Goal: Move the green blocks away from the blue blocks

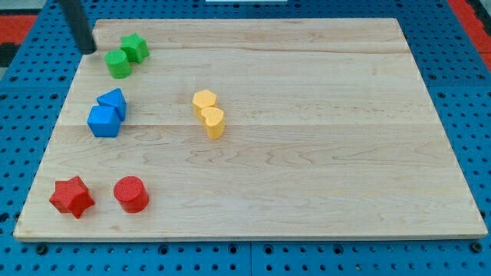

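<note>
Two green blocks sit near the board's upper left: a green star [136, 47] and a green cylinder [118, 64], touching each other. Below them are two blue blocks, also touching: a blue angular block [113, 101] and a blue cube [103, 121]. A small gap separates the green cylinder from the blue blocks. My tip [90, 50] is at the upper left, just left of the green cylinder and not touching it.
Two yellow blocks [209, 113] stand together near the board's middle. A red star [71, 196] and a red cylinder [131, 193] sit at the lower left. The wooden board [307, 153] lies on a blue pegboard.
</note>
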`<move>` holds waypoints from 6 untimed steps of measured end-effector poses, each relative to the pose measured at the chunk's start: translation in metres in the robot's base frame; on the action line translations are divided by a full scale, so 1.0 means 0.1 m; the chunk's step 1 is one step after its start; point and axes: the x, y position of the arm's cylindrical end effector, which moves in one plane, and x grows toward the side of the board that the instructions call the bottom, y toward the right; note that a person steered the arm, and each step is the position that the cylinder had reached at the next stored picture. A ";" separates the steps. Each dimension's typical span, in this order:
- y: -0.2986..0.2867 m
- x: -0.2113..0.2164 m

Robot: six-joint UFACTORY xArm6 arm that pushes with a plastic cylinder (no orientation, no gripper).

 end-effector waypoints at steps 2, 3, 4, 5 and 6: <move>0.61 0.51; 1.10 0.01; 1.23 0.00; 1.30 0.45; 0.85 0.87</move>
